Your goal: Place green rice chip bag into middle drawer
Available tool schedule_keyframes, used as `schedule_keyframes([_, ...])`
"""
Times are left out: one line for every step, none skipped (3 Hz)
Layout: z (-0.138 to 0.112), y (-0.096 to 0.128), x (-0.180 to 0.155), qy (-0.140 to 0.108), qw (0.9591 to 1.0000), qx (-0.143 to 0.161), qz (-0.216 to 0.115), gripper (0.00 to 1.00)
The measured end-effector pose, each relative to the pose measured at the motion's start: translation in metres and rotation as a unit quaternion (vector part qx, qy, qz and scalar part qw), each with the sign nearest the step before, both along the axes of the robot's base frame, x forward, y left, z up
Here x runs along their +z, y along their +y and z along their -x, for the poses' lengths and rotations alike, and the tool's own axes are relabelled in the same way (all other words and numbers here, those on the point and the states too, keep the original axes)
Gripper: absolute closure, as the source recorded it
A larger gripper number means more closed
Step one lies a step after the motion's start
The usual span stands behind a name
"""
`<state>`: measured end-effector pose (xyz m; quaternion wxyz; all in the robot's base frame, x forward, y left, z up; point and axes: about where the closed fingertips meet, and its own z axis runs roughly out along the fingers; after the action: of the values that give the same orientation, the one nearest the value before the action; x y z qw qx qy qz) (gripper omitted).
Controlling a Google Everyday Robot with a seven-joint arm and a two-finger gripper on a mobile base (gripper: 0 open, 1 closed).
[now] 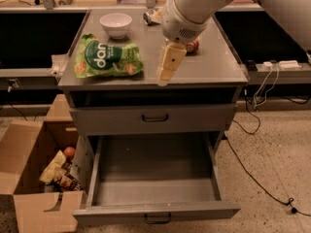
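Note:
The green rice chip bag (108, 57) lies flat on the left part of the grey cabinet top (214, 67), with its dark green round logo facing up. My gripper (167, 67) hangs from the big white arm above the middle of the top, just right of the bag and apart from it, holding nothing. The middle drawer (155, 178) is pulled wide open below, its flat grey floor bare, with a black bar handle (157, 221) on its front.
A white bowl (115, 24) stands behind the bag. A silver foil packet (152, 16) lies at the back. A red item (193, 45) sits half hidden by the arm. The upper drawer front (155, 118) is closed. A cardboard box (34, 178) with snacks stands left. Cables lie right.

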<state>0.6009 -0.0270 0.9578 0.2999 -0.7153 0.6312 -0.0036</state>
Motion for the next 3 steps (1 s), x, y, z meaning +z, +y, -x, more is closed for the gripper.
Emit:
schedule_keyframes([-0.042, 0.021, -0.011, -0.012, 0.9987, 0.024, -0.042, 0.0])
schedule_keyframes([-0.069, 0.032, -0.018, -0.019, 0.997, 0.027, -0.069, 0.0])
schedule_keyframes([-0.093, 0.044, -0.028, -0.017, 0.9955, 0.021, -0.091, 0.0])
